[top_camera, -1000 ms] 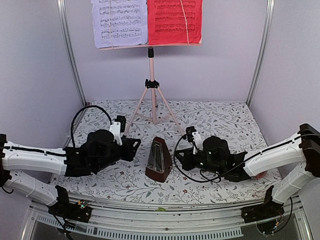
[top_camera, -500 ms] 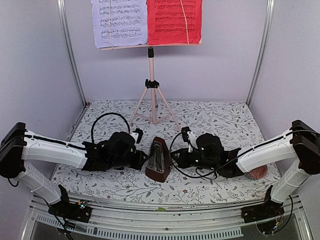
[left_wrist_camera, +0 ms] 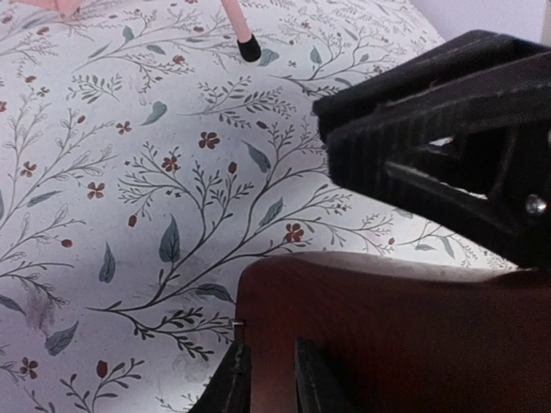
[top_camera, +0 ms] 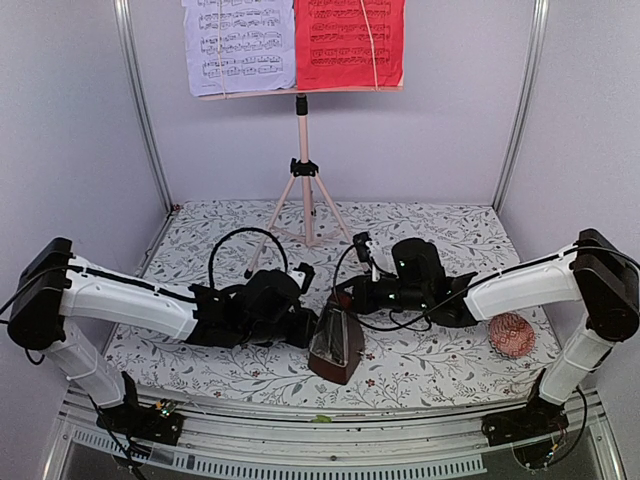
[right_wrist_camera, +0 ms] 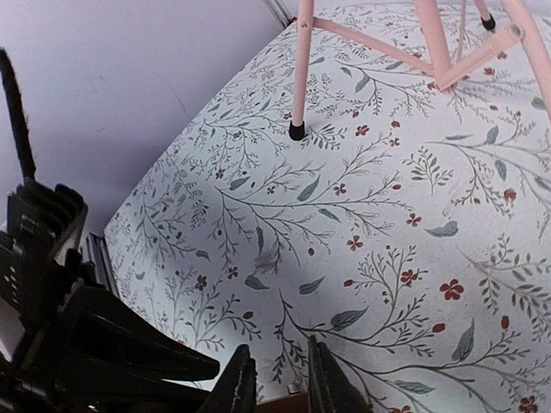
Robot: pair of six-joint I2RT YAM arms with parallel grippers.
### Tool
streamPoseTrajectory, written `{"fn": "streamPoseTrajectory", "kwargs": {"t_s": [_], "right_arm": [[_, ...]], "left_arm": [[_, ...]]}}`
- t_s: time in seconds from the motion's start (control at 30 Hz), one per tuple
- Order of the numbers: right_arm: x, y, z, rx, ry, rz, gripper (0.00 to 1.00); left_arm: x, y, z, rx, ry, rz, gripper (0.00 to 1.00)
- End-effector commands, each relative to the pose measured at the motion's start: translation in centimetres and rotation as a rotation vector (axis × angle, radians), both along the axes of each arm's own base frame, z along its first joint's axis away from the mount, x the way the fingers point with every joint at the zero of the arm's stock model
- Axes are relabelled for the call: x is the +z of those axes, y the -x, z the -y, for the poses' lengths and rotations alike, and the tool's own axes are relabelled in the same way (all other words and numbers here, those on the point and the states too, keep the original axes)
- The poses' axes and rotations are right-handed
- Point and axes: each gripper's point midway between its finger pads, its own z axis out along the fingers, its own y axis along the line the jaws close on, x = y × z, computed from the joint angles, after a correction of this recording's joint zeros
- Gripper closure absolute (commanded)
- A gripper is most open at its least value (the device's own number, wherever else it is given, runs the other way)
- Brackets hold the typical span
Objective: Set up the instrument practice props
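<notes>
One red sheet (top_camera: 349, 43), overhead only.

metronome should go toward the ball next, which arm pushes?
Left, likely. The left claw sits beside the metronome, opposite the ball, so it can push that way; the right claw is on the ball side, blocking.

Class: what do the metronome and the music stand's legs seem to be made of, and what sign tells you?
Metronome: probably varnished wood or wood-look plastic; smooth reddish-brown face with soft sheen.
Music stand legs: likely painted metal tube; thin, straight, glossy pink, capped with black rubbery feet.
</notes>
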Motion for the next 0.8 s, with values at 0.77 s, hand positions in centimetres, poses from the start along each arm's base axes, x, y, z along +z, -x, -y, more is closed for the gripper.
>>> {"fn": "streamPoseTrajectory", "kwargs": {"t_s": [0.77], "right_arm": [[-5.2,9.4,8.9,-0.135,0.165,-0.324,0.7]], "left_arm": [[1.1,0.9,-2.1,-0.122,0.023,-0.049,0.81]]}}
